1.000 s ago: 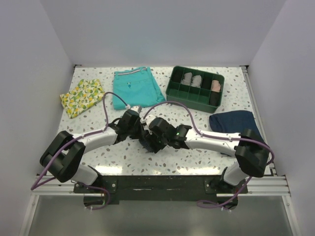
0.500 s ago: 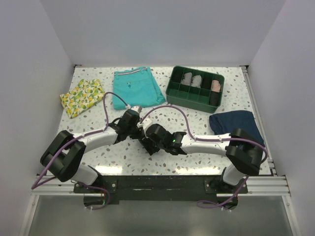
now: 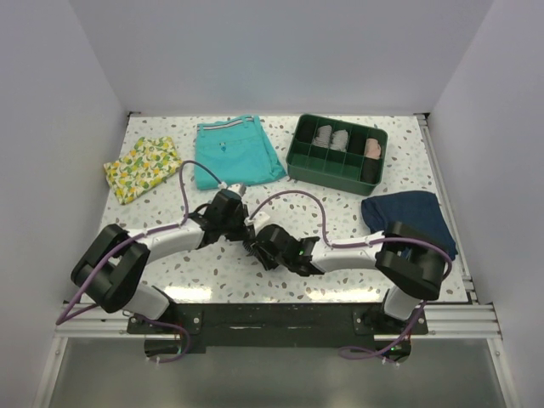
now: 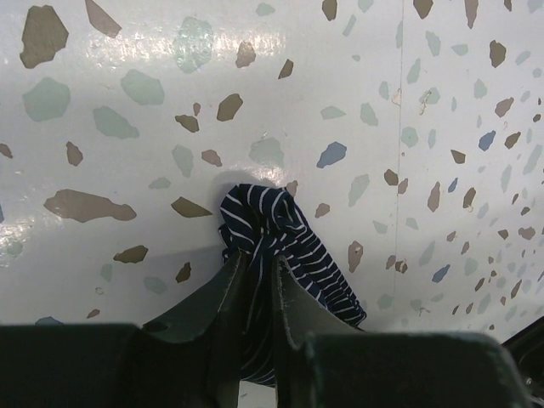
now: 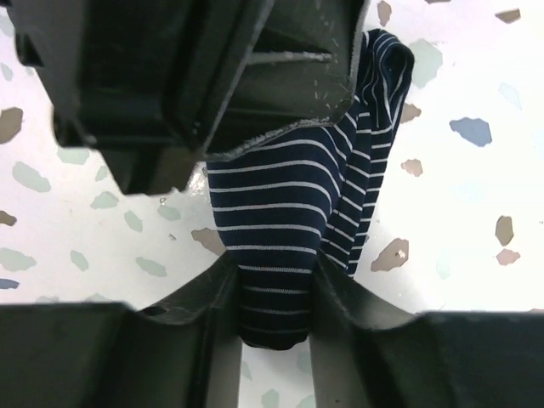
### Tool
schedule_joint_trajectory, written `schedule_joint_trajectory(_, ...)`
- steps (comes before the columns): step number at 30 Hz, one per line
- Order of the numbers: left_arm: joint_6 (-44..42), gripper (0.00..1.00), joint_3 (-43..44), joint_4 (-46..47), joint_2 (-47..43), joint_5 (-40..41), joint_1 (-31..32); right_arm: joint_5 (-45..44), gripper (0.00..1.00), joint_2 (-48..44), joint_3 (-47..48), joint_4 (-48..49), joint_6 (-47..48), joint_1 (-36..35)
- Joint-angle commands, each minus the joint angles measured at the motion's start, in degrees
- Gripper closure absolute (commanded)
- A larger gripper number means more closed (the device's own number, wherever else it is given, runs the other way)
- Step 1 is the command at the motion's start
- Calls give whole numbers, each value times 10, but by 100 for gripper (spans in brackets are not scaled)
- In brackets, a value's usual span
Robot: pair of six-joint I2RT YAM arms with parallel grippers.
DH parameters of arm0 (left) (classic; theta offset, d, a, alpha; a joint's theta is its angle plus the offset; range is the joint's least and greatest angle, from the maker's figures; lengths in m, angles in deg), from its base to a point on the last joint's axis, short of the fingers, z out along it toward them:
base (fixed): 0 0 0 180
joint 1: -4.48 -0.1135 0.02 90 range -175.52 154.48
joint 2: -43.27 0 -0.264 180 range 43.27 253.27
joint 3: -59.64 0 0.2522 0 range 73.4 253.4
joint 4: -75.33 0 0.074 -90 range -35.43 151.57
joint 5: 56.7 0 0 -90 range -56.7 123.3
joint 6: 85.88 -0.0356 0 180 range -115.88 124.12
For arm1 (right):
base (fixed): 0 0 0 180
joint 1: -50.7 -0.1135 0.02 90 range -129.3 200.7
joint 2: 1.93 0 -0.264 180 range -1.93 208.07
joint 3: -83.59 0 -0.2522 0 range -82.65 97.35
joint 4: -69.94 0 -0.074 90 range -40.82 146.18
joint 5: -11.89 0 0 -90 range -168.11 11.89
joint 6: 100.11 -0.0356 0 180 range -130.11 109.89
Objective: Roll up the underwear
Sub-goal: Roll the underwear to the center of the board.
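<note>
The underwear [image 5: 280, 212], dark navy with thin pale stripes, is bunched into a tight bundle low over the speckled table between my two grippers. In the top view it is almost hidden under the two wrists at the table's middle front [image 3: 252, 244]. My left gripper [image 4: 255, 268] is shut on one end of the underwear [image 4: 289, 242]. My right gripper [image 5: 272, 276] is shut on the other end, the cloth squeezed between its fingers. The left gripper's dark body fills the top of the right wrist view.
Teal shorts [image 3: 235, 151] and a yellow lemon-print cloth [image 3: 141, 167] lie at the back left. A green divided tray [image 3: 337, 155] with rolled garments stands at the back right. A plain navy garment [image 3: 410, 212] lies at the right edge.
The right gripper has moved down, staying beside the left gripper. The bundle, visible a second ago between the wrists, is now covered by them.
</note>
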Motion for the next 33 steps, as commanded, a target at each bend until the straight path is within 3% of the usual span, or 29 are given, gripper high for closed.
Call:
schedule_joint_trajectory(1, 3, 84, -5, -19, 15, -8, 2, -20, 76, -27, -23, 4, -25, 0)
schedule_joint_trajectory(6, 1, 77, -8, -25, -2, 1, 3, 10, 86, -31, -39, 8, -36, 0)
schedule_joint_trajectory(10, -3, 60, -8, -45, -36, 20, -14, 60, 89, -26, -55, 24, -57, 14)
schedule_joint_trajectory(14, -14, 40, -12, -70, -95, 23, -55, 173, 90, -19, -98, 74, -94, 54)
schedule_joint_trajectory(24, -28, 33, -56, -46, -198, -9, -90, 400, 89, 46, -124, 208, -237, 134)
schedule_joint_trajectory(29, -30, 32, -98, 5, -212, -56, -90, 393, 89, 40, -101, 134, -294, 137)
schedule_joint_trajectory(33, -32, 31, -119, 25, -207, -79, -89, 416, 88, 61, -105, 136, -331, 157)
